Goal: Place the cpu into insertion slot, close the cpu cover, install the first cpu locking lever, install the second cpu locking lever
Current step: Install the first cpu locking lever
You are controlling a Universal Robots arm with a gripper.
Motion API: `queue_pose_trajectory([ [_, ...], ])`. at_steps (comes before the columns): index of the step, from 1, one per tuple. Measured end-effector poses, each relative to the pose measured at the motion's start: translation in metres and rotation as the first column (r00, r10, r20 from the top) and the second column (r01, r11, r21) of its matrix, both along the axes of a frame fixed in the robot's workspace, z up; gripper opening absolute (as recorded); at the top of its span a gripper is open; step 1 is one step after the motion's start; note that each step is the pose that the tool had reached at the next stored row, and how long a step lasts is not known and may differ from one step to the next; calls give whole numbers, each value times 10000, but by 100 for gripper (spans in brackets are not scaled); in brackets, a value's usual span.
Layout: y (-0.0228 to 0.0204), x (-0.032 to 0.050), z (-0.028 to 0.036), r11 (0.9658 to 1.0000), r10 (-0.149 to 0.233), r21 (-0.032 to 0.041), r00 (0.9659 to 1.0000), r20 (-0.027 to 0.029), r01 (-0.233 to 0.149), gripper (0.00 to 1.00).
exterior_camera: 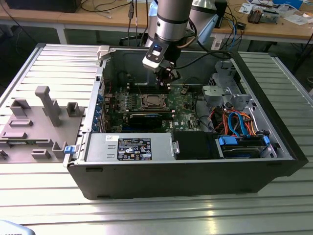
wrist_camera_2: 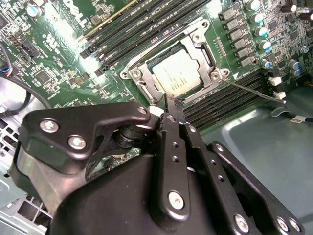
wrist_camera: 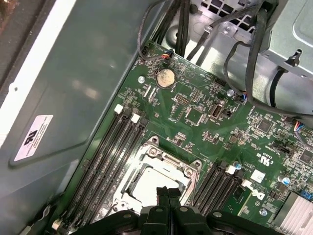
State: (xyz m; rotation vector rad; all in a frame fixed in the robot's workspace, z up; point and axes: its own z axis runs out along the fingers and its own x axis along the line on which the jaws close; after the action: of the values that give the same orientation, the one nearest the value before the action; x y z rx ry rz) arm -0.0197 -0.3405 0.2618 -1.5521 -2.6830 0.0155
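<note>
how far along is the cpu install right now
Done: the cpu sits in the insertion slot and the cpu cover looks down around it. In hand: nothing; the shut gripper hangs at the socket's edge. Left: the latching; one thin lever juts sideways, seemingly unlatched.

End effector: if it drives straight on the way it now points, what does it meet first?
Most likely the near frame edge of the cpu cover, beside the cpu. The end effector points at it in the second wrist view, though depth is unclear.

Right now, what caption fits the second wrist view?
Shut gripper by the edge of the cpu cover, closed over the seated cpu.
</note>
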Motion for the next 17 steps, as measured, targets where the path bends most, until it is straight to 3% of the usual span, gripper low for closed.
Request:
queue_pose_trajectory([
  [17,0,0,0,9990,453,1,9990,0,-453,11],
])
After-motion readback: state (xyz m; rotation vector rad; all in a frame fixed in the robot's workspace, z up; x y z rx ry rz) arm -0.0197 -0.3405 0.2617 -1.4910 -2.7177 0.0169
